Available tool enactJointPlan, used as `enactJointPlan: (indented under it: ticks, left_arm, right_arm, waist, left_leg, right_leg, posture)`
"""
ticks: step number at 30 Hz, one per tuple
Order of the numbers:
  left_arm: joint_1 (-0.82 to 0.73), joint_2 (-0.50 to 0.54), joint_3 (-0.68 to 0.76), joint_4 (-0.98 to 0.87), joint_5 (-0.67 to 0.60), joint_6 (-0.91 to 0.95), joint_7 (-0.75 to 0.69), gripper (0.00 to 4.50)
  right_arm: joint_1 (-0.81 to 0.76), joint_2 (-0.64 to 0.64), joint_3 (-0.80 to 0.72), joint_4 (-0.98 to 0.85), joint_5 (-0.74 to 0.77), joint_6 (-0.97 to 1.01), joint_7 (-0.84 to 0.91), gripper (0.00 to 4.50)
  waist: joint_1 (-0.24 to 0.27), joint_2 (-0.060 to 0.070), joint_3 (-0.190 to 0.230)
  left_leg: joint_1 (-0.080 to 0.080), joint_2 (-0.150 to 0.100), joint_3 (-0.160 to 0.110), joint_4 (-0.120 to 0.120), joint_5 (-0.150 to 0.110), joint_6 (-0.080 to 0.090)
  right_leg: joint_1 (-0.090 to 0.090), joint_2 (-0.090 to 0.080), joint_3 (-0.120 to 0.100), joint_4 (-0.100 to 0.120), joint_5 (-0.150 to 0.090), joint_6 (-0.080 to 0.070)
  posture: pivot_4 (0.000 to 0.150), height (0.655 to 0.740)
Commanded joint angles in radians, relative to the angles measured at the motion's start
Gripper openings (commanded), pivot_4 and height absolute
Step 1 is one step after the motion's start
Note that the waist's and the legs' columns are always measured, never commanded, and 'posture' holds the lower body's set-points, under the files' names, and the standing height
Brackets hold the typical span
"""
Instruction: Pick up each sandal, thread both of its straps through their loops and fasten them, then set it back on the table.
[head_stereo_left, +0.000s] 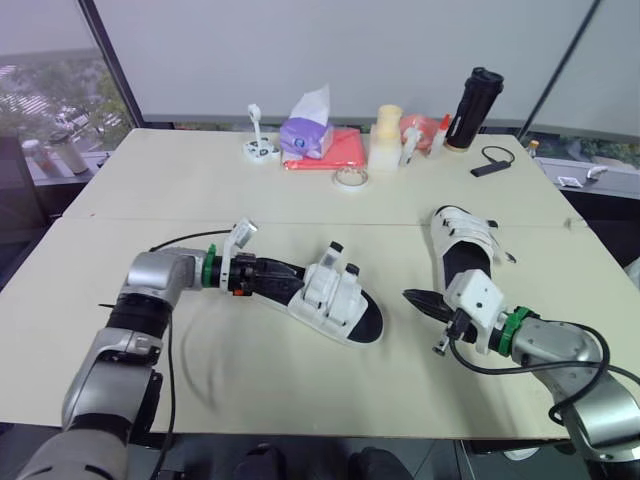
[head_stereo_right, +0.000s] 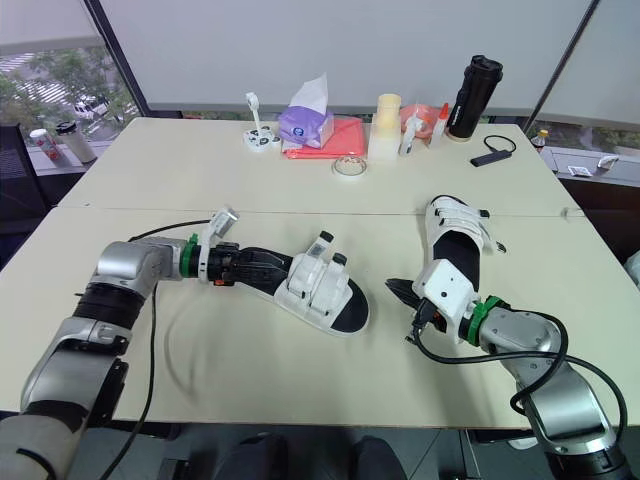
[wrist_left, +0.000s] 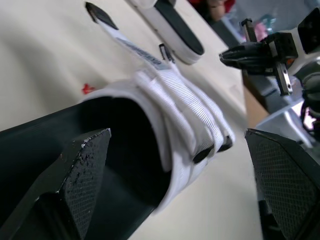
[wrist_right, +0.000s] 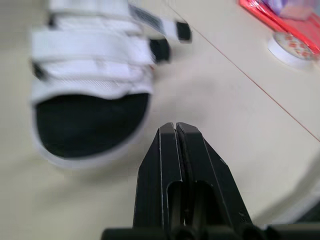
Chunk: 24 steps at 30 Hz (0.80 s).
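A white strapped sandal with a black footbed (head_stereo_left: 340, 298) lies mid-table, toe toward my right. My left gripper (head_stereo_left: 288, 280) reaches it from the heel side. In the left wrist view its fingers (wrist_left: 80, 170) stand wide apart, open, with the sandal's middle between them; the straps lie folded over the footbed, and two tabs stick out. A second white sandal (head_stereo_left: 462, 245) rests farther right with its straps across it. My right gripper (head_stereo_left: 412, 297) hovers low just left of that sandal's heel, fingers (wrist_right: 175, 150) shut on nothing.
At the table's far side stand a purple tissue pack (head_stereo_left: 305, 135) on a red folder (head_stereo_left: 340, 150), a tape roll (head_stereo_left: 350, 178), a cream cup stack (head_stereo_left: 387, 135), a black bottle (head_stereo_left: 476, 108) and a small black device (head_stereo_left: 490, 163). Bare tabletop (head_stereo_left: 250, 370) lies in front.
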Motion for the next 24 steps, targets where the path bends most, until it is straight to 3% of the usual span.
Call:
enactJointPlan:
  ticks: [1, 11, 14, 21, 24]
  left_arm:
    - [-0.047, -0.026, -0.022, 0.044, 0.015, -0.024, -0.03, 4.45]
    - [-0.125, -0.179, -0.037, 0.203, 0.035, -0.067, -0.048, 4.45]
    - [-0.112, -0.188, -0.035, 0.186, 0.039, -0.073, -0.056, 3.63]
    - [-0.091, -0.209, -0.02, 0.136, 0.021, -0.028, -0.027, 0.16]
    - [-0.046, -0.217, -0.02, 0.039, 0.008, -0.001, 0.004, 0.04]
  right_arm:
    - [-0.005, -0.021, -0.021, -0.067, 0.029, 0.034, 0.003, 0.0]
    - [0.004, -0.025, -0.033, -0.082, 0.029, 0.056, -0.02, 0.0]
    - [0.021, -0.024, -0.029, -0.095, 0.027, 0.063, -0.025, 0.0]
    - [0.037, -0.016, -0.034, -0.129, 0.043, 0.092, -0.049, 0.0]
    - [0.052, -0.013, -0.041, -0.146, 0.059, 0.117, -0.055, 0.0]
  waist:
    - [0.0, 0.0, 0.0]
    - [0.003, 0.0, 0.0]
    - [0.002, 0.0, 0.0]
    - [0.002, 0.0, 0.0]
    - [0.002, 0.0, 0.0]
  left_leg:
    - [0.0, 0.0, 0.0, 0.001, 0.0, 0.0]
    - [-0.003, 0.0, 0.0, 0.008, -0.002, 0.004]
    - [-0.004, 0.0, 0.0, 0.011, -0.004, 0.006]
    - [-0.004, 0.0, -0.001, 0.012, -0.004, 0.006]
    - [-0.004, 0.0, -0.001, 0.012, -0.004, 0.006]
  right_leg:
    - [0.0, 0.0, 0.0, 0.0, 0.0, 0.0]
    - [0.001, 0.0, -0.002, 0.002, 0.0, 0.001]
    - [0.001, 0.0, -0.002, 0.003, 0.0, 0.001]
    - [0.0, 0.0, -0.002, 0.004, 0.0, 0.001]
    - [0.001, 0.0, -0.001, 0.004, 0.0, 0.001]
  posture:
    - [0.15, 0.74]
    - [0.15, 0.74]
    - [0.15, 0.74]
    - [0.15, 0.74]
    - [0.15, 0.74]
